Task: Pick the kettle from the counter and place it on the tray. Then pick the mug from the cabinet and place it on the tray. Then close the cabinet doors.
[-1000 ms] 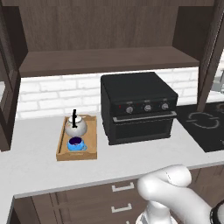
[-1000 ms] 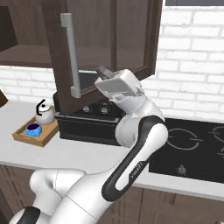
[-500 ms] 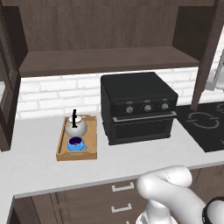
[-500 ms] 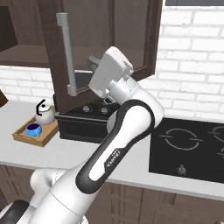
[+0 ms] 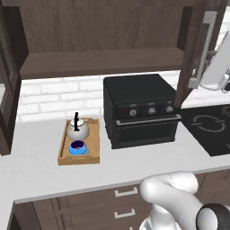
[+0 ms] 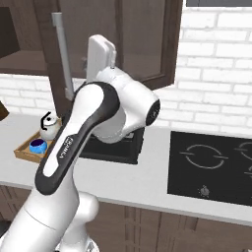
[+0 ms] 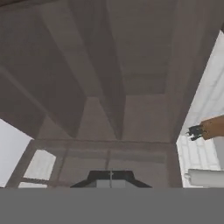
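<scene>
- Kettle [image 5: 77, 129] upright at the far end of the tray [image 5: 63, 150]; black handle standing up.
- Mug [image 5: 78, 147] on the same tray, just in front of the kettle, toward the near rim; the two close together, contact not resolvable.
- Tray flat on the counter [image 5: 40, 173], just left of the black oven-like box [image 5: 140, 110]; same grouping seen from the right base view: kettle [image 6: 49, 129], mug [image 6: 37, 145], tray [image 6: 20, 151].
- Cabinet [image 5: 101, 63] shelf bare above the oven box.
- Right cabinet door [image 6: 142, 44] swung out from the cabinet, silver bar handle [image 6: 63, 56] vertical; left door [image 5: 9, 90] also standing open at the frame edge.
- Arm raised high beside the right door; wrist next to the bar handle.
- Gripper: fingers hidden behind the white hand body; opening and any grasp cannot be told.
- Hand view: dark brown door panel and framing close up.
</scene>
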